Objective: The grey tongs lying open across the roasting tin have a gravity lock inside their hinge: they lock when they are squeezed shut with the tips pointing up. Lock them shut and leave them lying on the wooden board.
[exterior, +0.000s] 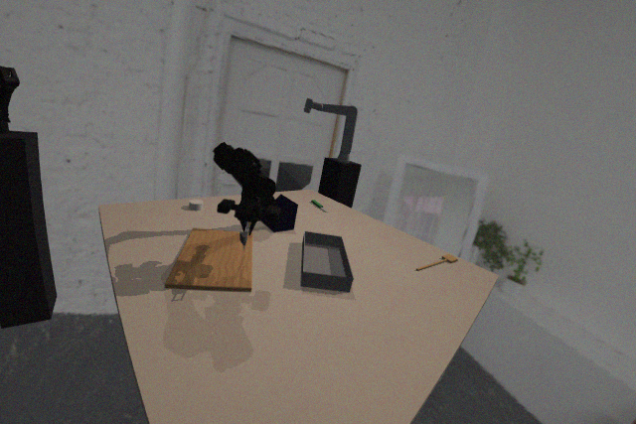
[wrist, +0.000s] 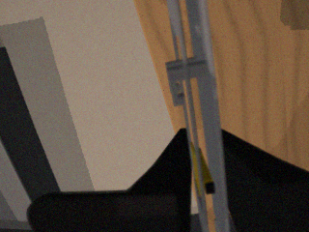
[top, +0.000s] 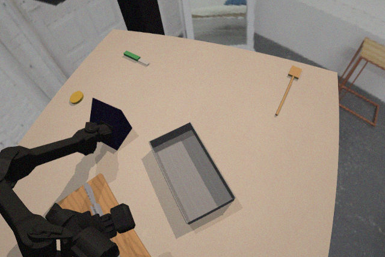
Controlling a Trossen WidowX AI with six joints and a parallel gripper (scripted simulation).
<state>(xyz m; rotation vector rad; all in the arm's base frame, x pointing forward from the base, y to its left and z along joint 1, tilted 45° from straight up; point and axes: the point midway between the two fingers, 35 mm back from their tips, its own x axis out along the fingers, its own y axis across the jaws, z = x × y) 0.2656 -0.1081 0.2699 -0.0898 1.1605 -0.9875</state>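
Note:
The grey tongs (top: 90, 194) (exterior: 243, 238) (wrist: 208, 87) are held in my gripper (top: 104, 216) (exterior: 248, 229) (wrist: 198, 134), which is shut on them. Their two arms lie close together, side by side, in the wrist view. A yellow piece shows between the arms near my fingers. The tongs are over the wooden board (top: 135, 240) (exterior: 226, 275) (wrist: 261, 72), near its edge on the tin's side; whether they touch it is unclear. Whether the lock is engaged cannot be seen. The roasting tin (top: 170, 135) (exterior: 327, 281) (wrist: 24, 126) stands beside the board and looks empty.
A dark blue panel (top: 112, 117) (exterior: 287, 212) stands near the arm's base. A yellow disc (top: 76, 97), a white round object (exterior: 195, 205), a green-handled tool (top: 132, 55) (exterior: 316, 203) and an orange spatula (top: 284, 94) (exterior: 449, 258) lie farther off on the table.

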